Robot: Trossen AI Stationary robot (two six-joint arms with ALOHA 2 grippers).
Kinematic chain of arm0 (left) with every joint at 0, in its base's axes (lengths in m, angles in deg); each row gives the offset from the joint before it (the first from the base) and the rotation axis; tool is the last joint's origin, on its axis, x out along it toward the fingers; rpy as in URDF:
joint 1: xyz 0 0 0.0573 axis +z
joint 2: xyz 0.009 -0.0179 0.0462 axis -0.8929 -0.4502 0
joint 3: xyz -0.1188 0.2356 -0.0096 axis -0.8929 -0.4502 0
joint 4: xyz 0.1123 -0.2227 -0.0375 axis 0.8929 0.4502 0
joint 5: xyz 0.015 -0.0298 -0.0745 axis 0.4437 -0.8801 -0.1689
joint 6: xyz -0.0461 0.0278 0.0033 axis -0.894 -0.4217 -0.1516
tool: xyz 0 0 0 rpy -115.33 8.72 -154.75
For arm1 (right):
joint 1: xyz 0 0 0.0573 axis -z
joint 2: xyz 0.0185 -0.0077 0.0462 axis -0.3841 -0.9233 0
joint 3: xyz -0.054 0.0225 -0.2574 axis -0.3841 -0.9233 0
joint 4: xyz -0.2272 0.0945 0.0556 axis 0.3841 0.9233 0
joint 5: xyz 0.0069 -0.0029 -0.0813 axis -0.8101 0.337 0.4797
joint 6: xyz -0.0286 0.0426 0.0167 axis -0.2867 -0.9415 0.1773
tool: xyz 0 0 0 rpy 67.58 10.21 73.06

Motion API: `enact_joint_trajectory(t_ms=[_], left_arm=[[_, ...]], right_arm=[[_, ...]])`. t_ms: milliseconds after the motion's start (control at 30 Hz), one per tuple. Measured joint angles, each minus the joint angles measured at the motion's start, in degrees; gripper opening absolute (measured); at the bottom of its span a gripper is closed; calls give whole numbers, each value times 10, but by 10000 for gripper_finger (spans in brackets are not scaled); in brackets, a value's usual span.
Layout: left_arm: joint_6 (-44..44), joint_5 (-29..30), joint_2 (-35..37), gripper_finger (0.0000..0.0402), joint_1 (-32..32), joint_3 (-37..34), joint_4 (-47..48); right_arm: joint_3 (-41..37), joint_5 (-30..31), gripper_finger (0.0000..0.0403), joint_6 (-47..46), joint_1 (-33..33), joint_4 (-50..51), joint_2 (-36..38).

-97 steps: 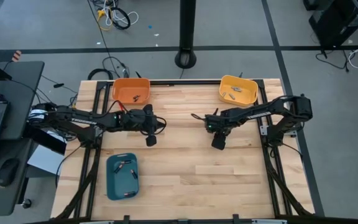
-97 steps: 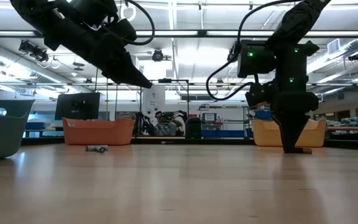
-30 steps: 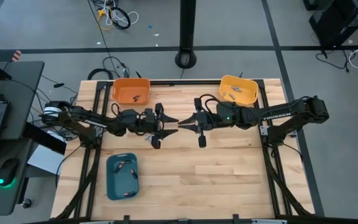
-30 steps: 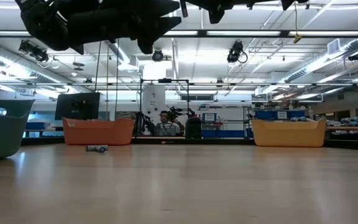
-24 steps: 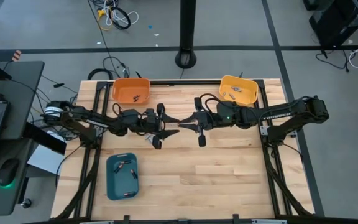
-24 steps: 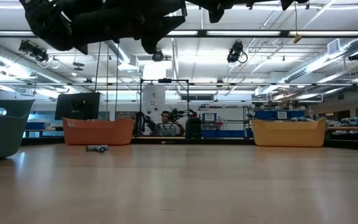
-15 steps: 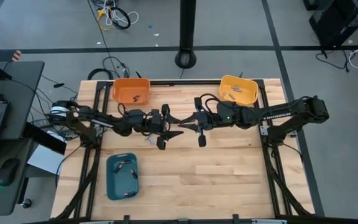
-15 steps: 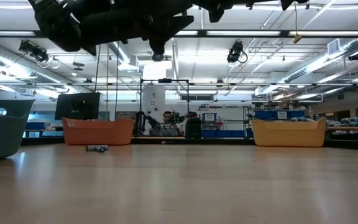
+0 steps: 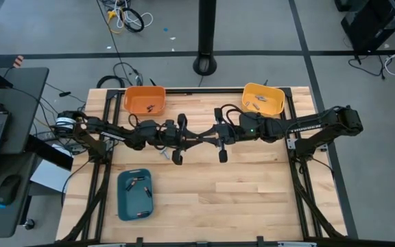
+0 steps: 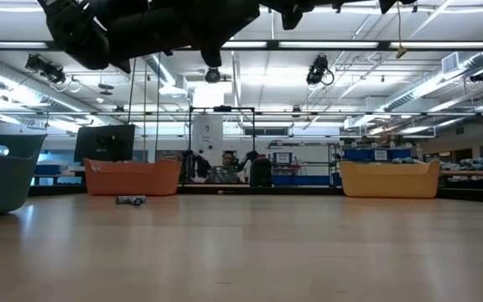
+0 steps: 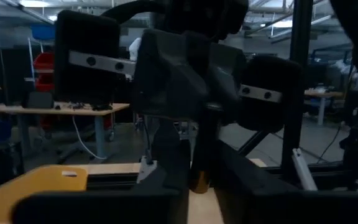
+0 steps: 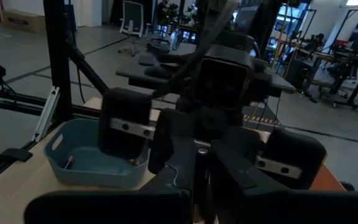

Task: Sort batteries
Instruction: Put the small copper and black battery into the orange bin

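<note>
Batteries: one passes between two pincers in mid-air.

High view: batteries [image 9: 151, 107] lie in the orange tray [image 9: 134, 96], the yellow tray [image 9: 271, 92] and the teal tray [image 9: 125, 203]. The left pincer [image 9: 193, 140] and right pincer [image 9: 202, 139] meet tip to tip over the middle of the counter [image 9: 252, 192]. Low view: a loose battery [image 10: 130, 200] lies on the counter near the orange tray. Left wrist view: both pincers are clenched on the held battery [image 11: 197, 180], a small brownish cylinder. Right wrist view: the teal tray sits beyond the left pincer.
</note>
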Motion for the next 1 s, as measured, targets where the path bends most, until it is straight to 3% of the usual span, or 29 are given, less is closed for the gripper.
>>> enact_joint_trajectory(t_ms=[67,467,800,1000], left_arm=[[15,8,0,38,0,0,-1],[21,18,0,37,0,-1,-3],[19,22,0,37,3,-1,2],[36,40,31,37,13,-1,72]], right_arm=[[0,0,38,-2,0,0,0],[0,2,45,0,0,-1,0],[-1,78,126,-12,-3,-22,3],[-1,116,164,7,-12,-6,43]])
